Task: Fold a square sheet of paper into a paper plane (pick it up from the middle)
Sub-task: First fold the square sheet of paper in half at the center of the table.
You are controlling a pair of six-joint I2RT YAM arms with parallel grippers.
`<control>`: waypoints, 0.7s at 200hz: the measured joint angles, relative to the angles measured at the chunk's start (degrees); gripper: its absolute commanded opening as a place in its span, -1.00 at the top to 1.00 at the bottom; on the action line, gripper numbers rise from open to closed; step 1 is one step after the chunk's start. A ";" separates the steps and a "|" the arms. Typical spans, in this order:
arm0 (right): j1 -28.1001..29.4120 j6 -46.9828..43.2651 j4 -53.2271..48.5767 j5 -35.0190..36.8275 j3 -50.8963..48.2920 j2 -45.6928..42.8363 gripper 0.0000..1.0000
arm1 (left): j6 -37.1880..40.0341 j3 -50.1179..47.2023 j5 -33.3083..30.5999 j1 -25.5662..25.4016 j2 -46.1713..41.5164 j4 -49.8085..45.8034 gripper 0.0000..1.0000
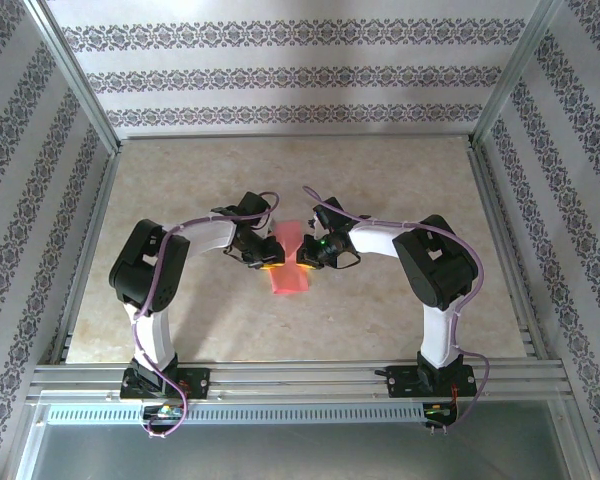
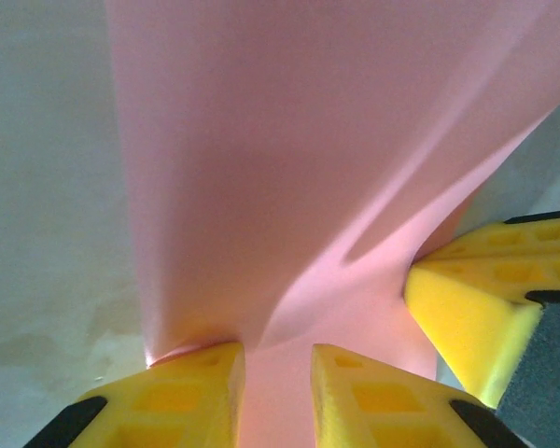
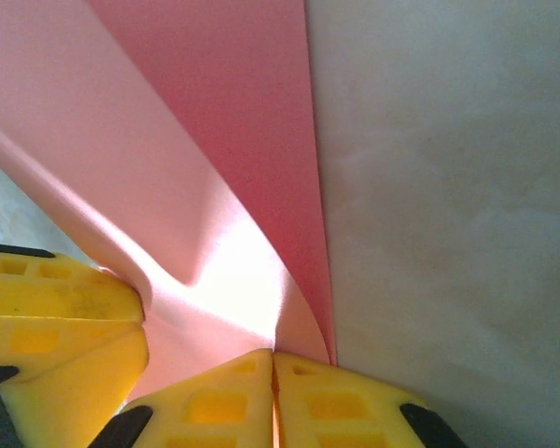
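Note:
The square sheet of paper [image 1: 289, 281] is pink-red and lies mid-table as a narrow slanted strip in the top view. Both grippers meet over its middle. My left gripper [image 1: 269, 264] comes in from the left. In the left wrist view its yellow fingertips [image 2: 196, 373] stand a little apart, with the buckled paper [image 2: 289, 168] running through the gap at the left gripper [image 2: 275, 364]. My right gripper [image 1: 306, 264] comes in from the right. Its jaws are pressed together at the right gripper [image 3: 273, 359] on the paper's lifted edge [image 3: 215, 187].
The beige marbled tabletop [image 1: 400, 190] lies open all round the paper. Metal frame rails [image 1: 280, 380] run along the near edge, and patterned walls enclose the sides and back. The right gripper's yellow finger [image 2: 481, 299] sits close beside the left one.

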 measured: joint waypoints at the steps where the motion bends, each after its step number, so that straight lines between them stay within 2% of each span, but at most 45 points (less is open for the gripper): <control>1: 0.00 0.02 0.00 0.00 0.00 0.00 0.78 | 0.04 -0.04 0.00 0.04 -0.04 0.00 0.46; 39: 0.00 -0.07 -0.04 0.04 0.02 -0.04 0.78 | 0.79 -1.73 -1.01 1.86 -4.87 0.11 0.47; 67: 0.00 -0.24 -0.35 0.11 0.17 -0.04 0.78 | -2.10 -4.48 1.49 1.73 -8.61 5.53 0.49; 98: 0.00 -0.24 -0.46 0.22 0.26 -0.02 0.78 | -6.10 -7.58 3.28 0.15 -7.98 11.19 0.51; 140: 0.00 -0.24 -0.48 0.28 0.26 -0.02 0.79 | -7.45 -11.72 3.26 -0.46 -6.56 13.29 0.52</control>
